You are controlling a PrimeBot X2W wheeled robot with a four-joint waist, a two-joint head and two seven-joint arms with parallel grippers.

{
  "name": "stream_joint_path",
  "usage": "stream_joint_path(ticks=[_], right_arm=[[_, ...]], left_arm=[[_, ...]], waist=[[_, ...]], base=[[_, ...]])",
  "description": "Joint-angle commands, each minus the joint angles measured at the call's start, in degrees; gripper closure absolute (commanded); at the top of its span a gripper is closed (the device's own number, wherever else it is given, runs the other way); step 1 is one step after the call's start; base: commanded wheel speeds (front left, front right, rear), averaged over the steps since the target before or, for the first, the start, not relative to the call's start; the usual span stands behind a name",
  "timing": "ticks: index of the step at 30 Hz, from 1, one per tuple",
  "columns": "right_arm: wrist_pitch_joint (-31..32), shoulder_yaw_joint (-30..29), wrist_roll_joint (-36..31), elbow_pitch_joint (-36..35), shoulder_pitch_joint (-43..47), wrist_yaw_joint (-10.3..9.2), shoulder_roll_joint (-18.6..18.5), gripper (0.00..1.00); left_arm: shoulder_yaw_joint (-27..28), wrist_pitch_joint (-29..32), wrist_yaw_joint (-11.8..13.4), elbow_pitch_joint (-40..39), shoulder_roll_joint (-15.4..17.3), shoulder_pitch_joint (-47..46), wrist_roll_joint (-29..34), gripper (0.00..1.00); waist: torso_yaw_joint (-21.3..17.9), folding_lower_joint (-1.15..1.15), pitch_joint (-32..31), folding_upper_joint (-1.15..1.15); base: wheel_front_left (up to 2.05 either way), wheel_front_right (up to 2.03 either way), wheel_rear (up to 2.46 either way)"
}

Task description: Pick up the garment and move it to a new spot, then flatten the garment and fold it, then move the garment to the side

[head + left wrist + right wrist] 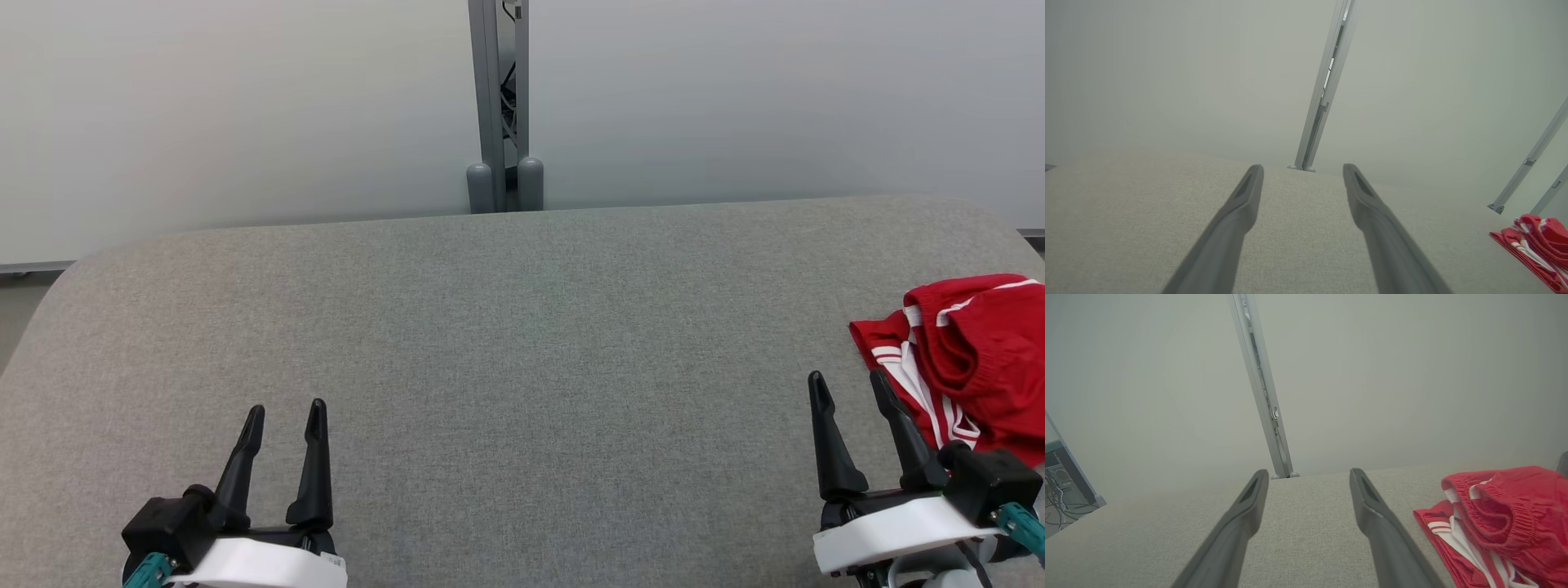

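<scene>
The garment (971, 359) is a crumpled red piece with white stripes and an elastic waistband, lying at the far right of the grey padded table (522, 343). It shows again at the lower right in the left wrist view as the garment (1537, 245) and in the right wrist view as the garment (1502, 522). My right gripper (849, 388) hovers open just left of it, not touching, nothing between its fingers (1376, 522). My left gripper (286, 412) stands open at the lower left, far from the cloth, with its fingers (1241, 212) over bare fabric.
A pale wall panel runs behind the table, with a grey metal post (500, 106) at its middle. The table's rounded corners fall away at the far left and far right. Cables and furniture show past the panel edge (1061, 490).
</scene>
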Motion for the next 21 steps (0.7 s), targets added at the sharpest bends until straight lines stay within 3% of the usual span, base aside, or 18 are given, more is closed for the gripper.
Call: stream_joint_path(ticks=[1,2,3,7,21], right_arm=[[-0.2,0.0,0.1,0.2,0.0,-0.03,-0.2,0.00],[-0.2,0.0,0.1,0.2,-0.1,-0.03,-0.2,0.00],[0.0,0.1,0.0,0.1,0.0,0.00,0.0,1.00],[0.4,0.0,0.5,1.7,1.2,0.00,0.5,1.00],[6.5,-3.9,14.5,2.6,-0.6,0.00,0.2,1.00]], left_arm=[[-0.1,0.0,-0.2,0.1,0.3,-0.1,-0.5,0.00],[0.0,0.0,-0.2,0.0,0.3,-0.2,-0.6,0.00],[0.0,0.0,0.0,0.0,0.0,0.0,-0.4,1.00],[-0.1,0.1,0.0,1.6,-0.3,0.9,-0.9,1.00],[-0.5,1.9,-0.8,2.3,-0.2,-1.2,-14.3,1.00]], waist=[[0.0,0.00,0.0,0.00],[0.1,0.00,0.0,0.00],[0.1,0.00,0.1,0.00],[0.1,0.00,0.1,0.00],[0.1,0.00,0.2,0.00]], base=[[0.00,0.00,0.00],[0.00,0.00,0.00],[0.00,0.00,0.00],[0.00,0.00,0.00],[0.00,0.00,0.00]])
